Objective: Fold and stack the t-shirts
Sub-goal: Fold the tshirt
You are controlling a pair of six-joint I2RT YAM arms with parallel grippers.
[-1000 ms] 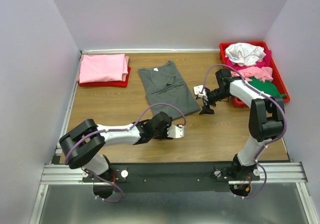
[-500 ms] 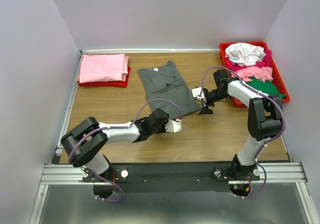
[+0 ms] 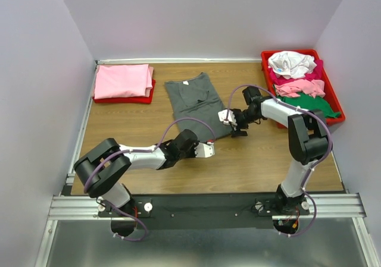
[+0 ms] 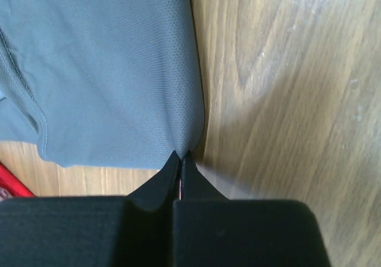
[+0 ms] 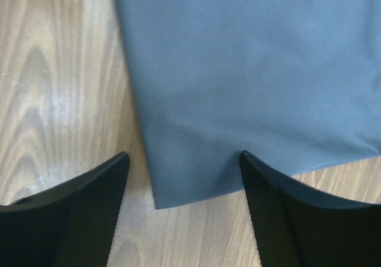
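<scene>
Tabletop (image 3: 149, 130) of pale wood seen from above, with a dark grey t-shirt (image 3: 199, 103) lying flat near the middle, its small white neck label at the far end and its hem toward the two arms. The left gripper (image 3: 212, 144) reaches in low from the near left. Its wrist view shows the left gripper (image 4: 180, 160) with the jaws closed tight on the very edge of the cloth, which is drawn into a small point where it is pinched. That looks like a grip taken so the hem can be lifted and carried over for a fold. The right gripper (image 3: 236, 129) comes in from the right at the shirt's near right corner. Seen from the wrist, the right gripper (image 5: 183, 157) has its jaws spread wide, one finger over bare wood and the other over the cloth, so the corner sits between them, not yet gripped. It appears placed to take the matching corner, so both arms could raise the hem evenly. At the far left, a folded pink t-shirt (image 3: 122, 81) rests on a flat red tray (image 3: 125, 99), probably where the stack is being built. At the far right, a red bin (image 3: 300, 54) holds crumpled white (image 3: 290, 63), pink (image 3: 300, 87) and green (image 3: 312, 103) shirts waiting for folding.
</scene>
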